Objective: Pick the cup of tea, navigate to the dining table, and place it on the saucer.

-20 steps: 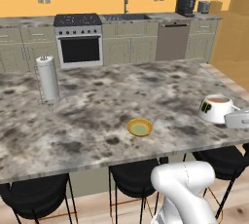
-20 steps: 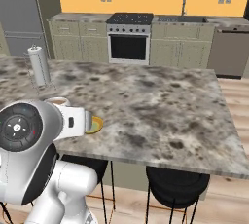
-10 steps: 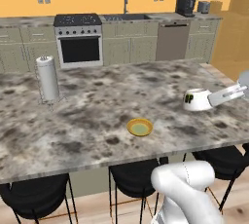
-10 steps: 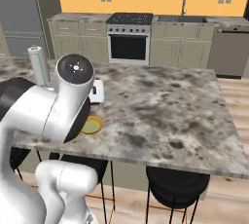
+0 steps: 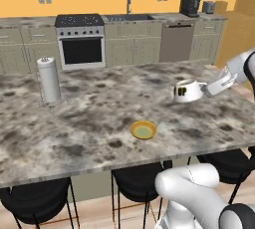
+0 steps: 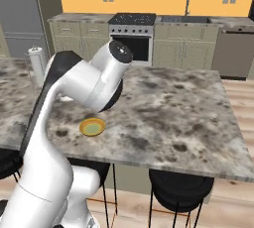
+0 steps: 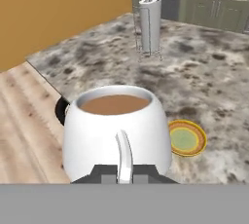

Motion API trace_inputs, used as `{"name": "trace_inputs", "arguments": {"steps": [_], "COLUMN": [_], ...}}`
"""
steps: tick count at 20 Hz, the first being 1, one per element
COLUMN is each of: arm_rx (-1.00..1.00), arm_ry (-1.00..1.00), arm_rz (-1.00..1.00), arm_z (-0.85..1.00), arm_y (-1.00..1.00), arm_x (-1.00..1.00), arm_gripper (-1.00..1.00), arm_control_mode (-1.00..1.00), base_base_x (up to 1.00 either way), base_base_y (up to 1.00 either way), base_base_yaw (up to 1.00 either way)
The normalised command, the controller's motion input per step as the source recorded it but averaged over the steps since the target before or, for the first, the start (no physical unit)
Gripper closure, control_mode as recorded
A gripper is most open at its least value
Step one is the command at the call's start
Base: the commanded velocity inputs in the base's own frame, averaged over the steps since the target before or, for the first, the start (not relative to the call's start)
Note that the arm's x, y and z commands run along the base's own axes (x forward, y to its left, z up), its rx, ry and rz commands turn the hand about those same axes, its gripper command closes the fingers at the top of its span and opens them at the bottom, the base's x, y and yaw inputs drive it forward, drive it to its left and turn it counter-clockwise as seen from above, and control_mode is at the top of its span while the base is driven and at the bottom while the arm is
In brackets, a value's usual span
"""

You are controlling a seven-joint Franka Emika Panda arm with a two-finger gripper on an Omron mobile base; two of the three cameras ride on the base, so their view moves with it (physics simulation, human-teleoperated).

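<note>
**A:** Where does the gripper (image 5: 203, 91) stand?

**B:** Clenched on the handle of the cup of tea (image 5: 188, 90). In the hand view the handle runs down between the two dark finger tips, and the brown tea sits level in the cup (image 7: 116, 133). The cup is carried in the air above the dining table (image 5: 99, 98), out toward its right end.

**A:** So what is done?

**B:** Judging by how things lie, the pick is done and the base is already at the table, with the black stools (image 5: 139, 185) just under its near edge. What is left is to bring the cup over the saucer (image 5: 143, 130), lower it and let go.

**A:** How far off is the saucer?

**B:** Near, but apart. In the left base view it lies nearer the front edge and to the left of the cup; in the hand view the yellow dish (image 7: 186, 138) shows beside and beyond the cup. It holds nothing.

**A:** Anything in the path?

**B:** I'd say not. The stone between cup and saucer is bare. A paper towel roll on its stand (image 5: 49, 79) is at the far left of the table, well apart. The stove (image 5: 81, 41), the dishwasher (image 5: 176, 42) and a coffee machine (image 5: 189, 5) are on the back wall, beyond the table. The arm's own elbow (image 6: 94, 83) hangs over the saucer's side in the right base view.
</note>
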Motion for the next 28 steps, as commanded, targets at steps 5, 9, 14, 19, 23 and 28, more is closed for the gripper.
{"name": "trace_inputs", "arguments": {"steps": [5, 9, 14, 19, 23, 28], "arm_rx": [0.03, 0.0, 0.0, -0.01, -0.04, 0.0], "arm_ry": [-0.24, -0.1, 0.0, 0.11, 0.19, 0.11], "arm_rz": [0.25, 0.13, 0.06, 0.0, 0.0, 0.0], "arm_z": [-0.34, -0.44, -0.55, -0.46, -0.56, -0.5], "arm_y": [0.0, 0.02, 0.17, 0.02, 0.02, 0.03], "arm_x": [0.44, 0.3, 0.3, 0.31, 0.32, 0.41], "arm_gripper": [1.0, 1.0, 1.0, 1.0, 1.0, 1.0], "arm_control_mode": [-1.0, -1.0, -1.0, -1.0, -1.0, -1.0], "base_base_x": [0.0, 0.0, 0.0, 0.0, 0.0, 0.0], "base_base_y": [0.0, 0.0, 0.0, 0.0, 0.0, 0.0], "base_base_yaw": [0.0, 0.0, 0.0, 0.0, 0.0, 0.0]}}
